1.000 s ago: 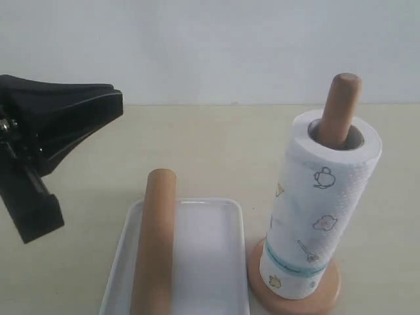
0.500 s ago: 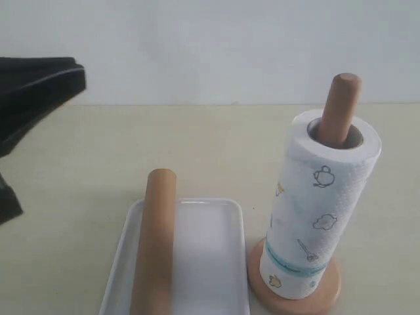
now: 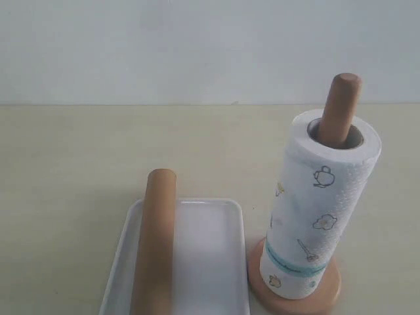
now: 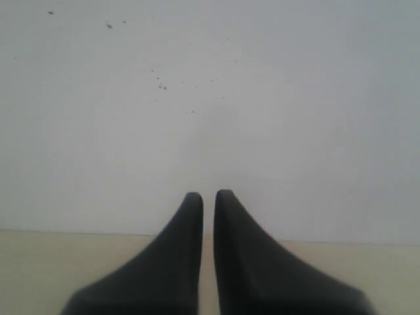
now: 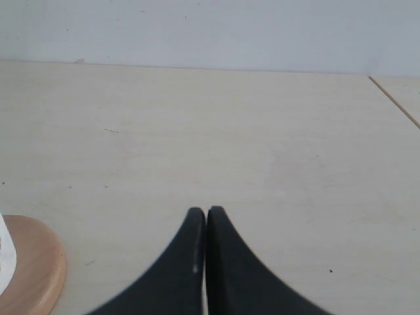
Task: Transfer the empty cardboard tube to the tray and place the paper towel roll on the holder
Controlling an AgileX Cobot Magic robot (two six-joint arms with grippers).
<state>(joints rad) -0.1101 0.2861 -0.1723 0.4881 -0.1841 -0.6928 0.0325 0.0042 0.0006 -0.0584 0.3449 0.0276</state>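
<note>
So the cardboard tube (image 3: 156,243) lies in the tray (image 3: 210,262), bottom center; the paper towel roll (image 3: 315,216) sits on the holder (image 3: 341,105), lower right. My left gripper (image 4: 207,195) and right gripper (image 5: 206,211) are both pinched closed, empty.

Soft even light, faint shadows

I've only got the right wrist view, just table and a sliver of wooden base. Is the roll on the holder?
Observer: Yes, the roll stands on the holder, with the dowel poking out of its top.
Operator: And the tube?
Observer: The tube lies in the tray, along its left side in the exterior view.
Operator: Left end effector?
Observer: The left end effector is shut on nothing, facing the wall.
</note>
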